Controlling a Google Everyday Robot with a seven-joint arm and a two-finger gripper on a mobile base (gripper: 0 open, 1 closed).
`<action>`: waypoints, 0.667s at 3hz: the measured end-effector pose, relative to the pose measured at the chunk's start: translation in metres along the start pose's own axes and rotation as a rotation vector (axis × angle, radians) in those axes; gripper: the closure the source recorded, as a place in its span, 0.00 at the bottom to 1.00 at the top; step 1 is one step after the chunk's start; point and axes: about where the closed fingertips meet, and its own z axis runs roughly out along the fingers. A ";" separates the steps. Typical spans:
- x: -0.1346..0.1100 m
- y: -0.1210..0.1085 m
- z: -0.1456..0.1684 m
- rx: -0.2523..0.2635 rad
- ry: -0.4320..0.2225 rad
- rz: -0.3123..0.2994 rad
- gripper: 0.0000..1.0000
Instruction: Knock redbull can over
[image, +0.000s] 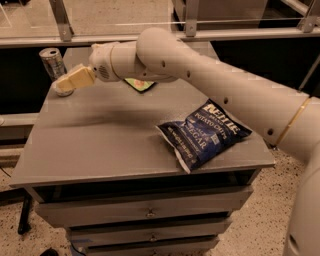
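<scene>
The redbull can (52, 64) is a slim silver-grey can with a shiny top rim. It stands upright at the far left corner of the grey table (100, 145). My gripper (70, 81) has cream-coloured fingers and reaches in from the right on the white arm (210, 85). Its tip overlaps the lower part of the can but leaves the can's base in view. Whether it touches the can I cannot tell.
A dark blue chip bag (202, 134) lies flat at the table's front right. A green snack pouch (140, 85) lies mostly hidden under the arm near the table's back. A metal railing (185, 32) runs behind the table. Drawers sit below the tabletop.
</scene>
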 end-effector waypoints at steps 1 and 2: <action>-0.003 0.012 0.050 -0.054 -0.041 0.019 0.00; -0.002 0.018 0.092 -0.090 -0.067 0.034 0.00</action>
